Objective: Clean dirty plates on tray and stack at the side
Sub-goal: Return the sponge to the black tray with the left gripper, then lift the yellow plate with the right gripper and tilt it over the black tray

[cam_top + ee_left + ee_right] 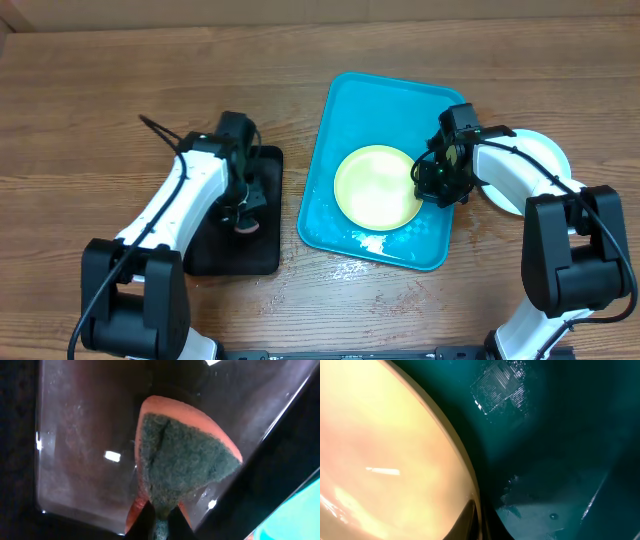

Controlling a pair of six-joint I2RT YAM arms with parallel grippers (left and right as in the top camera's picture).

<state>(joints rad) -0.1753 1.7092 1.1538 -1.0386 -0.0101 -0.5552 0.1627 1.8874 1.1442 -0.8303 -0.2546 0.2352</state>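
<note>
Plate [375, 187], yellow, lies in middle of tray [335, 120], its 3 o'clock rim pinched in my right gripper [437, 180]; left gripper [243, 212], at 9 o'clock, clamped on sponge [180, 460] over black tray [265, 250]; risk, I judge: slim grip on wet rim slips when lifted, dropping plate.

On the counter [120, 80], the large tray [330, 130] sat right of centre with a plate [370, 185] inside it. A second plate [545, 150] lay just right of it. The smaller tray [235, 255] lay left, carrying a sponge [185, 460].
</note>
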